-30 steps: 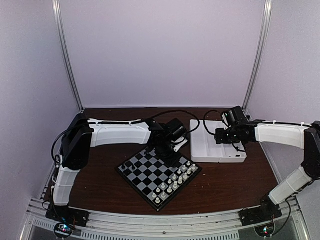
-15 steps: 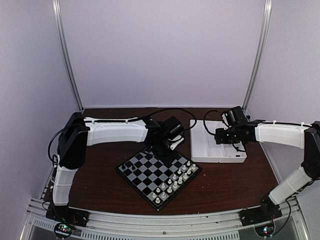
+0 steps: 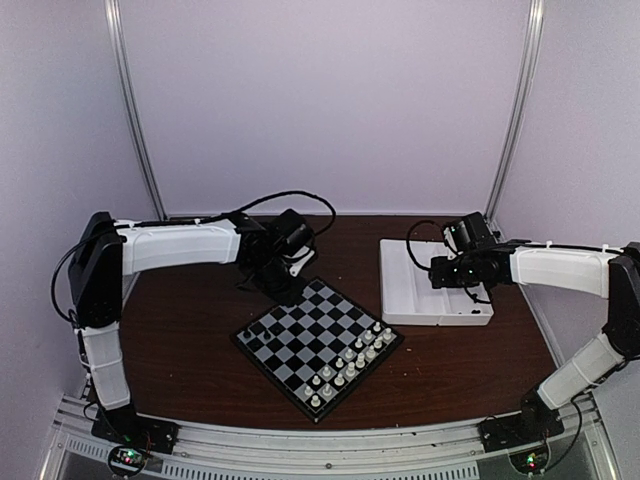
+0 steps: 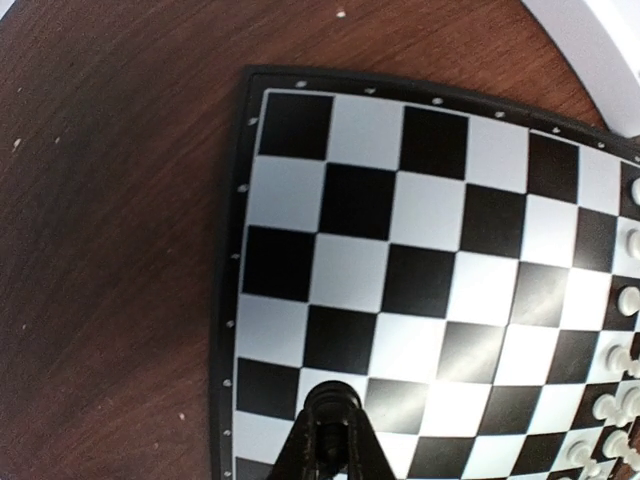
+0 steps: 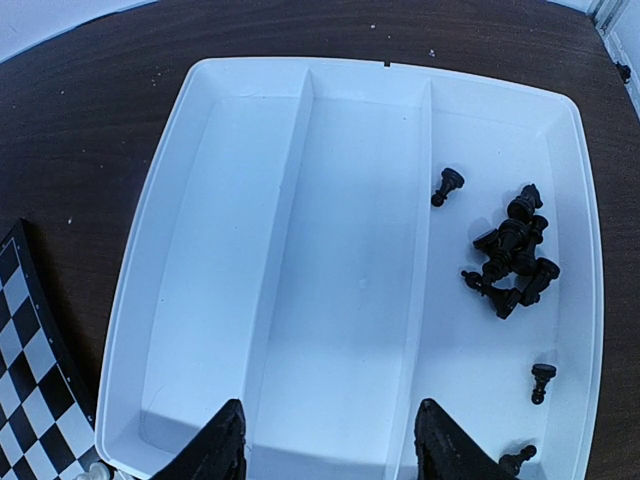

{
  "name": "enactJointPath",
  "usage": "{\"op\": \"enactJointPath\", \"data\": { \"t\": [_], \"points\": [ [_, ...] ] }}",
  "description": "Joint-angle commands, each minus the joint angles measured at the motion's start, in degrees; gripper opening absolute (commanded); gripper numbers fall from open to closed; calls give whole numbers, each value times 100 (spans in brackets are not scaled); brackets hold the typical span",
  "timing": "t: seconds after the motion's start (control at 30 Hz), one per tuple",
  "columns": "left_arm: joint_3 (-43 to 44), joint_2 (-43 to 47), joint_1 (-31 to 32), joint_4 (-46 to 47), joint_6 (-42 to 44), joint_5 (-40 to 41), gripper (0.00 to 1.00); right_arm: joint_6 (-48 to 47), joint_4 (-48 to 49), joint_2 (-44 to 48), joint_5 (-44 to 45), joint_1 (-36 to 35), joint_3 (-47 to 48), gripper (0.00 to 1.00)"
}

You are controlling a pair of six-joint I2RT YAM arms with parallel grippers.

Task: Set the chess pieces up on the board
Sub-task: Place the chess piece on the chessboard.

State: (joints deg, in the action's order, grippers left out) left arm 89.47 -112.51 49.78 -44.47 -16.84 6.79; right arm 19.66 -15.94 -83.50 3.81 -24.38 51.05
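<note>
The board lies as a diamond in the middle of the table. My left gripper hovers just off its far-left edge. In the left wrist view the gripper is shut on a black chess piece, held above the board near its left edge. My right gripper hangs open and empty over the white tray. In the right wrist view its open fingers straddle the tray's middle compartment. Several black chess pieces lie in the tray's right compartment.
White chessmen stand in two rows along the board's near-right side and also show in the left wrist view. The tray's left and middle compartments hold nothing. The board's corner is close to the tray. Brown table surrounds both.
My left arm has swung left and back, from the board's far corner by the tray to its far-left edge, carrying the black piece. The right arm has not moved.
</note>
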Motion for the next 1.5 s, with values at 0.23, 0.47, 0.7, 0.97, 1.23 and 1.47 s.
{"op": "enactJointPath", "data": {
  "t": [0.23, 0.47, 0.7, 0.97, 1.23, 1.47],
  "points": [
    [-1262, 1096, -337, 360, -230, 275, 6, 79, 175, -23, -94, 39, 20, 57],
    [-1664, 1341, -364, 377, -359, 260, 6, 91, 197, -55, -125, 39, 2, 57],
    [-1952, 1496, -372, 418, -437, 279, 6, 133, 230, -96, -164, 39, 29, 57],
    [-2267, 1564, -372, 678, -515, 159, 6, 152, 210, -88, -201, 39, 33, 57],
    [-2287, 1457, -372, 871, -496, 70, 6, 169, 171, -46, -192, 39, 19, 57],
    [-2174, 1377, -381, 848, -439, 101, 6, 169, 147, -25, -175, 39, 27, 57]
  ]
}}
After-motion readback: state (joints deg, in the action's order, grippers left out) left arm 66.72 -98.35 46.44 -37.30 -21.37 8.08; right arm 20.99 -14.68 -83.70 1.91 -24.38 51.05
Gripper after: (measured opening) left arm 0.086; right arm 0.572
